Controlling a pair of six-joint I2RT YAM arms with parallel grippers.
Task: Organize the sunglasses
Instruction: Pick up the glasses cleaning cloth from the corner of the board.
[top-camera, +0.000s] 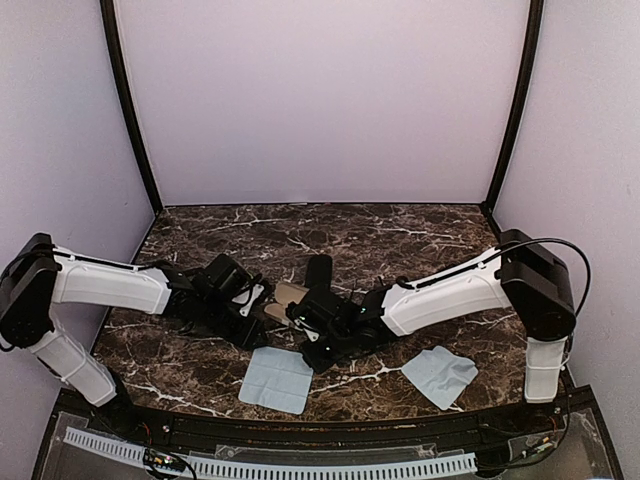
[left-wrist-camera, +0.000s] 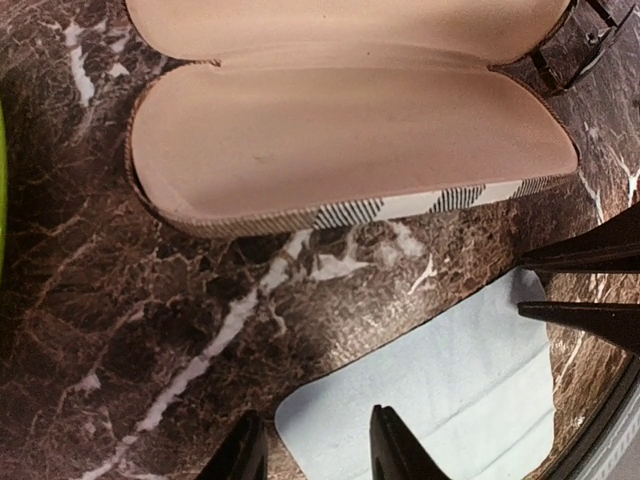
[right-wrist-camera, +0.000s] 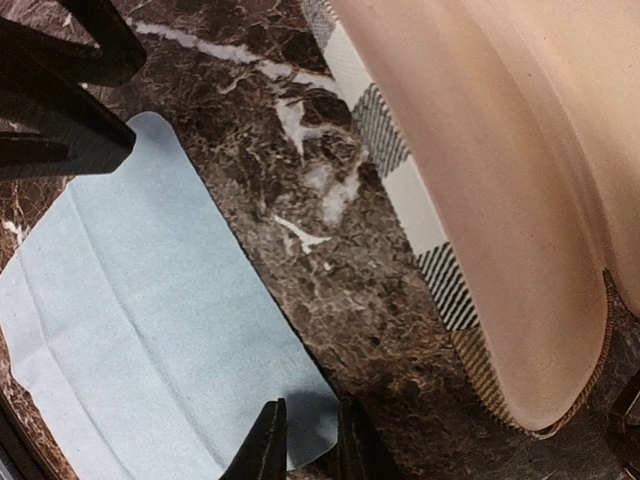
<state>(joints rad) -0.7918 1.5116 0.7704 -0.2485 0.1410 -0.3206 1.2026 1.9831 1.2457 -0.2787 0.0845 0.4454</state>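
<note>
Case (left-wrist-camera: 350, 150) stripes in wrist views only, second cloth (top-camera: 438, 375) overhead only, left gripper (left-wrist-camera: 315, 432), right gripper (right-wrist-camera: 311, 422) parted, empty

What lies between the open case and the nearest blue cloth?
Bare marble table separates open case and blue cloth in the left wrist view; the right gripper hovers at one end.

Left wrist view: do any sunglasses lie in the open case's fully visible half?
No, that beige-lined half of the oblong striped case shows only bare lining.
</note>
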